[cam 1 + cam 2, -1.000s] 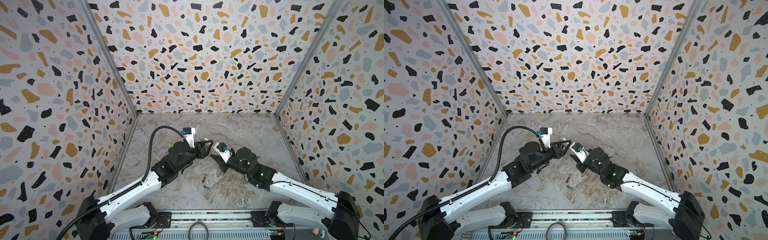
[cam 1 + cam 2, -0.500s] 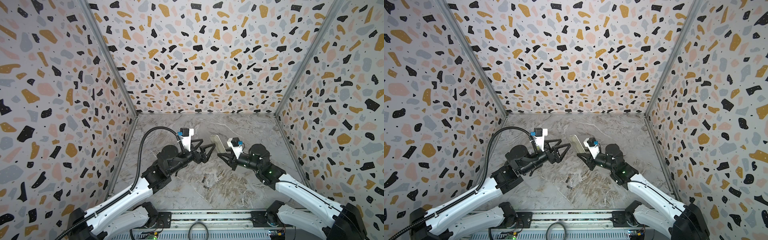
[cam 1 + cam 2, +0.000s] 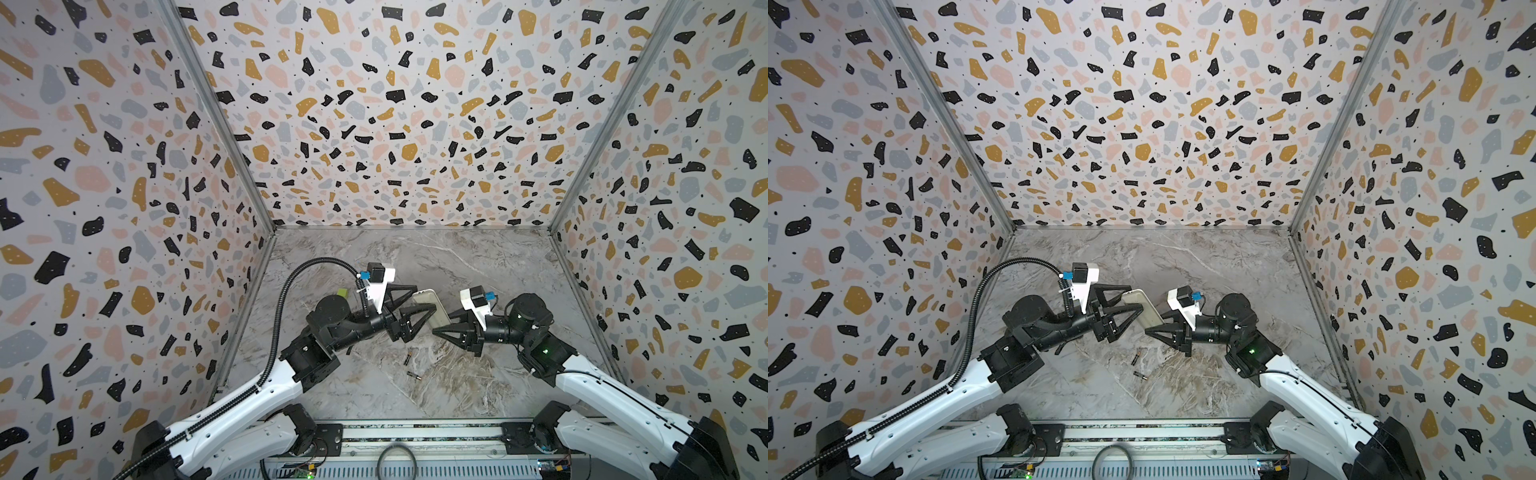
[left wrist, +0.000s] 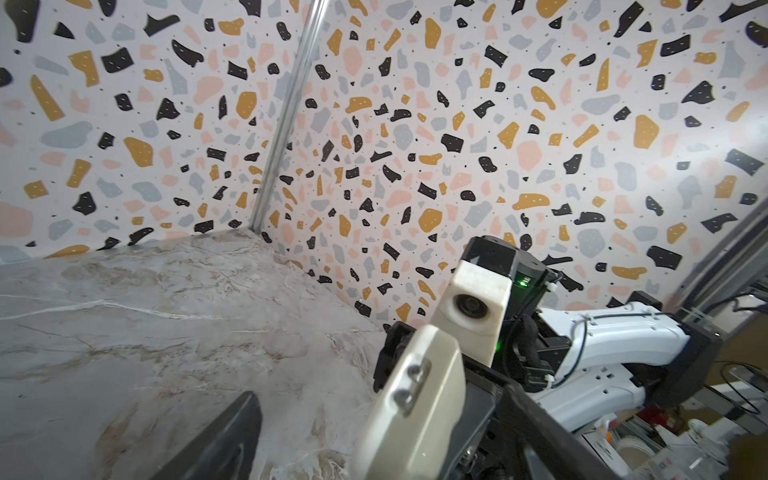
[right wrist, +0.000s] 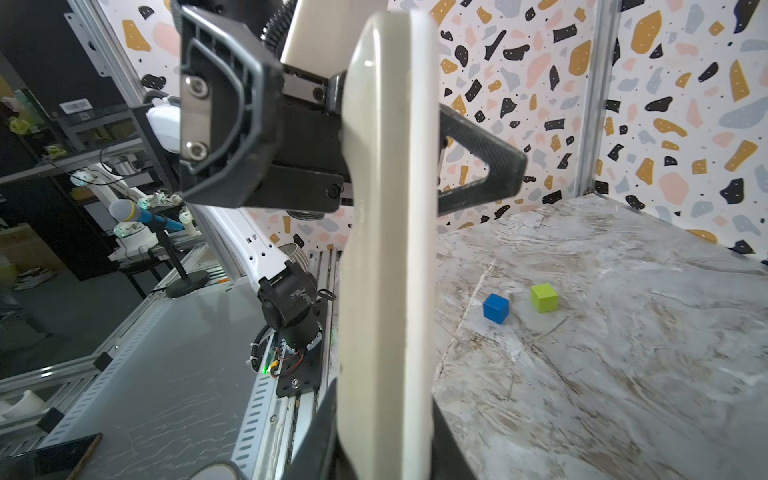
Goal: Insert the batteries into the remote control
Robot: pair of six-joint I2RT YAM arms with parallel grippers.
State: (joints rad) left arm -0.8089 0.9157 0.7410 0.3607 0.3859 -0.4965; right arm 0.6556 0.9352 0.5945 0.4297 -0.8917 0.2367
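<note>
The remote control [image 3: 424,297] [image 3: 1148,313] is held off the table [image 3: 457,395], in the gap between the two arms, near the middle of the work area. Its plain beige-white face is turned upward in both top views, and its long axis is tilted.

Right pincer [image 3: 442,326] [image 3: 1154,325]: the jaws are closed narrowly on the nearer end of the remote control. In the right wrist view, the remote control [image 5: 386,249] rises edge-on from between the two fingers, and this grip alone carries it.

Left pincer [image 3: 424,297] [image 3: 1136,297]: the jaws stand wide apart and straddle the farther end of the remote control without clamping it.
- In the right wrist view, one finger [image 5: 216,112] sits well clear on one side of the remote control, and the other finger [image 5: 478,166] sits on the opposite side.
- In the left wrist view, the remote control [image 4: 415,395] lies close to one finger. A wide gap separates it from the other finger [image 4: 220,449].

The batteries [image 3: 408,358] [image 3: 1136,358] lie loose on the table, below and in front of the two pincers. The two cells are near each other but apart, and nothing is touching them.

A blue cube [image 5: 496,308] and a green cube [image 5: 543,298] sit just beside each other on the table, beyond the left arm and well away from the batteries.
</note>
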